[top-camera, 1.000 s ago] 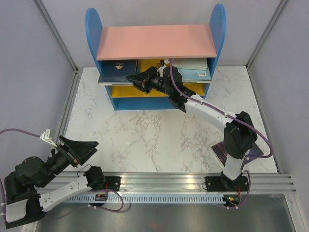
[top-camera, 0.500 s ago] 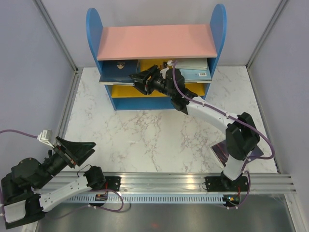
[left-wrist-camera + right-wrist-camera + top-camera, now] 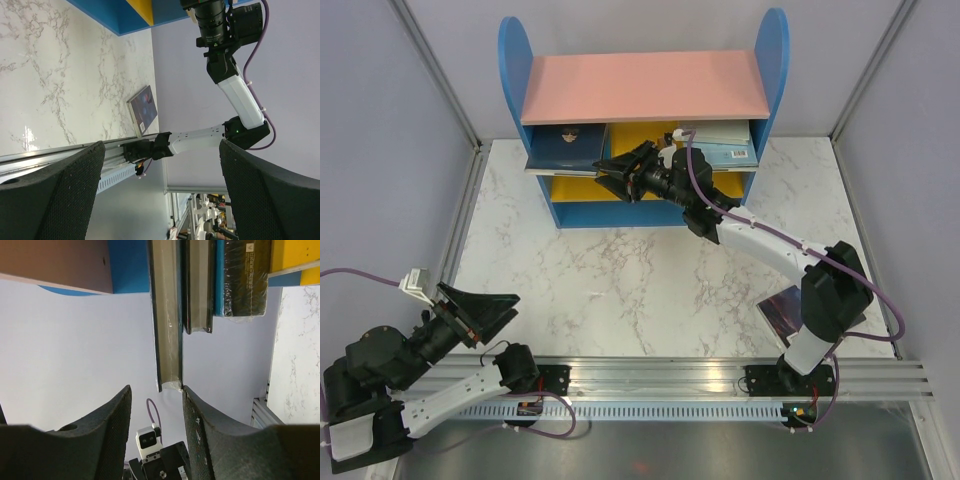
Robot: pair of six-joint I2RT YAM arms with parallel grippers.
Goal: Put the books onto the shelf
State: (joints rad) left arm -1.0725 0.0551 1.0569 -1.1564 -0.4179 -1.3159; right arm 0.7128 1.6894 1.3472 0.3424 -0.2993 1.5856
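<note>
— Lying flat, are the books?
— Most are, upper centre, on the shelf under its pink top. A stray book lies lower right on the bench.
— Pincers?
— The right pincer is before the shelf, jaws parted, gripping nothing. The left pincer, lower left, is spread wide and empty.
— Surroundings?
— White marble-veined bench, pale lilac walls, a metal rail along the bottom.
— Writing?
— Pale lettering on a black book, too small to read.

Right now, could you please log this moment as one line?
right fingers: open, straddling corner of shelved book | left fingers: open, empty, near base | shelf: books under pink top | table: loose book by right base
</note>
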